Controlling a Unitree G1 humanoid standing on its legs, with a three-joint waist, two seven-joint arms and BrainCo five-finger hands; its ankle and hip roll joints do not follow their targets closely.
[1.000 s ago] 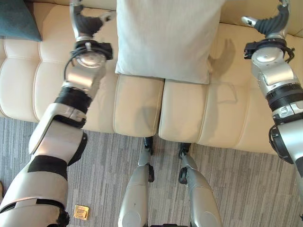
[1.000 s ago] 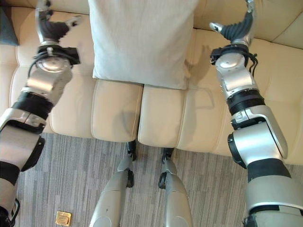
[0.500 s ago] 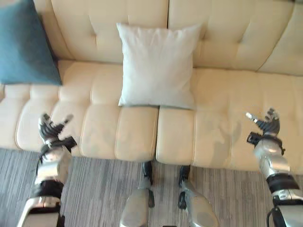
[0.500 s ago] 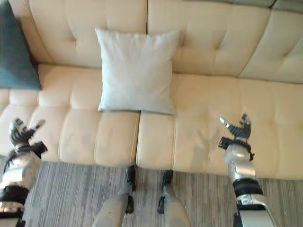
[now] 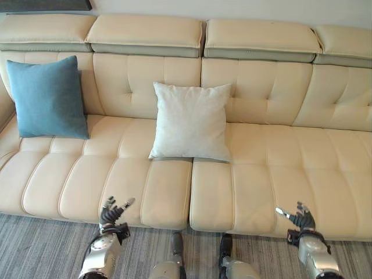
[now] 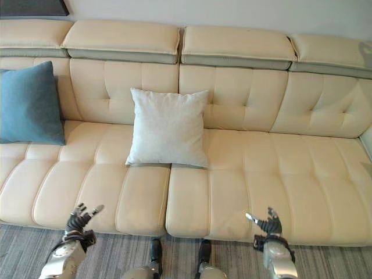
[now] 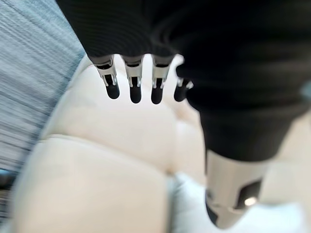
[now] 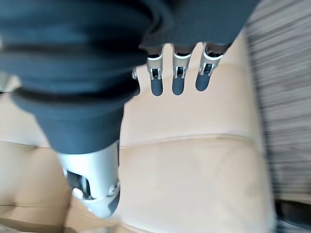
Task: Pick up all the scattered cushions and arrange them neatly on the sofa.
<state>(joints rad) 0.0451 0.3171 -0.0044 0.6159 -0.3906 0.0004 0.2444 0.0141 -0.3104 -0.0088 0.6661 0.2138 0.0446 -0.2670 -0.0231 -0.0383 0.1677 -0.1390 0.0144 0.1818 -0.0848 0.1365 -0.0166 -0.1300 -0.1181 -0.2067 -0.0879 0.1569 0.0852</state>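
A pale grey cushion [image 5: 192, 121] leans upright against the backrest at the middle of the cream sofa [image 5: 273, 168]. A teal cushion [image 5: 47, 97] stands against the backrest near the sofa's left end. My left hand [image 5: 111, 213] is low at the sofa's front edge, left of centre, open and empty. My right hand [image 5: 300, 218] is low at the front edge on the right, open and empty too. In the left wrist view my fingers [image 7: 135, 90] are straight over the seat; in the right wrist view my fingers [image 8: 178, 81] are straight as well.
Grey striped carpet [image 5: 40, 250] runs along the sofa's front. The sofa's right half [image 6: 290, 168] has bare seats. A dark frame [image 5: 43, 4] hangs on the wall above the left end.
The camera has pulled back and up, so the whole sofa and the teal cushion now show. Both hands have come down from beside the grey cushion to the sofa's front edge.
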